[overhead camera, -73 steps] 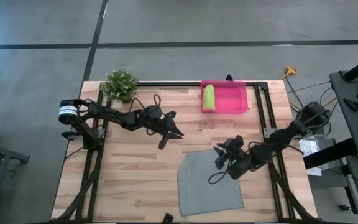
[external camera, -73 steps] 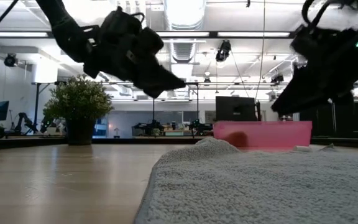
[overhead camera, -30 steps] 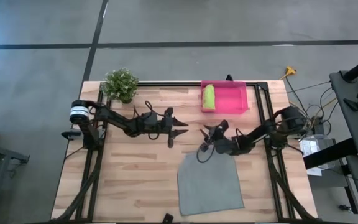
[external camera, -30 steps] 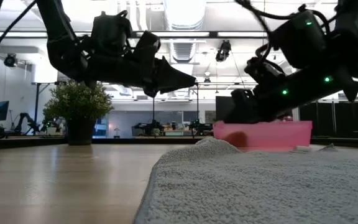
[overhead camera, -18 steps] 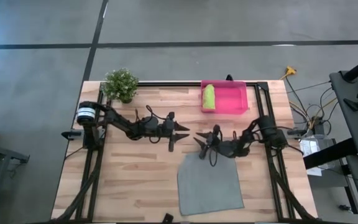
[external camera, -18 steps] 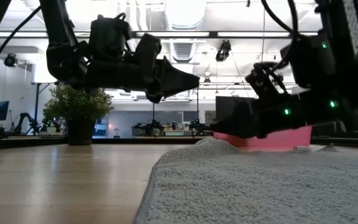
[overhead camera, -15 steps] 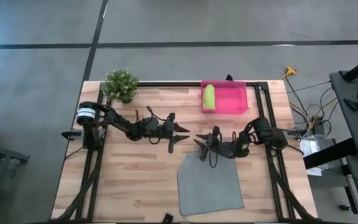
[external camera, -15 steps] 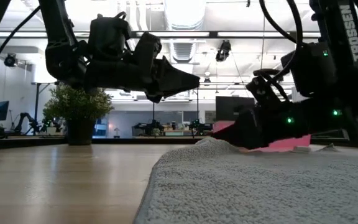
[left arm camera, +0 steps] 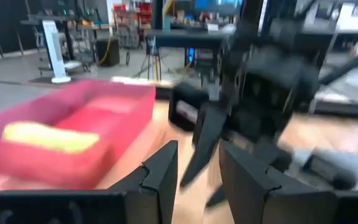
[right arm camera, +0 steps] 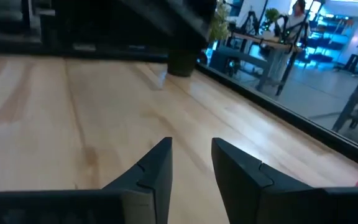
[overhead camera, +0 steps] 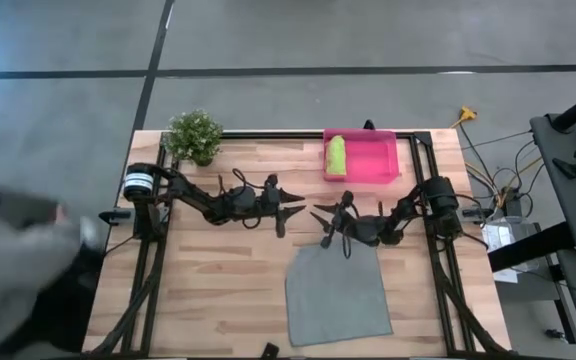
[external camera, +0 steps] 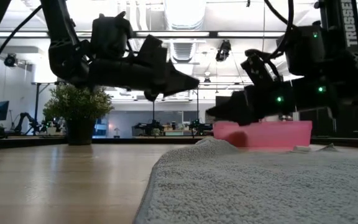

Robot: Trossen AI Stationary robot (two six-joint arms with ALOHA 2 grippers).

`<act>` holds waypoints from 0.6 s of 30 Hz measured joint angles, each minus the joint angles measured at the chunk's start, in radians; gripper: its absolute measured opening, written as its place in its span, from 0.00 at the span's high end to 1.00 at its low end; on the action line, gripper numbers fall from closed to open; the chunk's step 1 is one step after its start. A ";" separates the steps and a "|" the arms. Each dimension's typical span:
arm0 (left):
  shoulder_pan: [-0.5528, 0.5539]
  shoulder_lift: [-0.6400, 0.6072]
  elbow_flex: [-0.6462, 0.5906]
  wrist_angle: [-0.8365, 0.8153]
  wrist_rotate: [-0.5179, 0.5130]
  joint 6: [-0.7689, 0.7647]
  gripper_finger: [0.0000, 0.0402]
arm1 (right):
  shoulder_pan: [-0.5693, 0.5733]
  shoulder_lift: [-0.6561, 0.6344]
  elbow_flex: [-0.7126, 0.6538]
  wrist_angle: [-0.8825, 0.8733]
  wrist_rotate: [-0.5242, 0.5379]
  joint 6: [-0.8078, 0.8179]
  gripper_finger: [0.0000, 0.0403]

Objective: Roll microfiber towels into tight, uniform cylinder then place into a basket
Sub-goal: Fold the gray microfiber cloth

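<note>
Left arm: stretched low across the surface (overhead camera: 218,280), left end effector (overhead camera: 290,213) hovering mid-surface, fingers a narrow gap apart, empty.
Right arm: reached in from the opposite side, right end effector (overhead camera: 320,220) tip-to-tip near the left, above the grey towel's far edge, narrowly parted, empty.
Grey towel (overhead camera: 338,295): flat, unrolled.
Green towel (overhead camera: 336,155): rolled, inside basket (overhead camera: 373,160).

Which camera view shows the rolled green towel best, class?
The high view: the green towel lies rolled along the left wall of the pink basket, seen whole from above. The left wrist view shows it blurred, as a yellowish roll. The low view shows only the basket's wall, and the right wrist view misses the towel altogether.
</note>
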 joint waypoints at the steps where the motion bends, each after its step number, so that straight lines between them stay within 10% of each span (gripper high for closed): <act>1: 0.000 0.000 0.008 0.010 0.000 -0.003 0.74 | -0.007 0.000 -0.005 -0.006 -0.003 -0.005 0.74; 10: -0.002 -0.003 0.035 0.009 0.005 -0.003 0.74 | -0.089 0.008 -0.067 0.055 -0.006 -0.006 0.75; 18: 0.030 -0.011 0.033 0.000 0.002 0.046 0.74 | -0.140 -0.240 -0.007 -0.009 -0.032 -0.072 0.77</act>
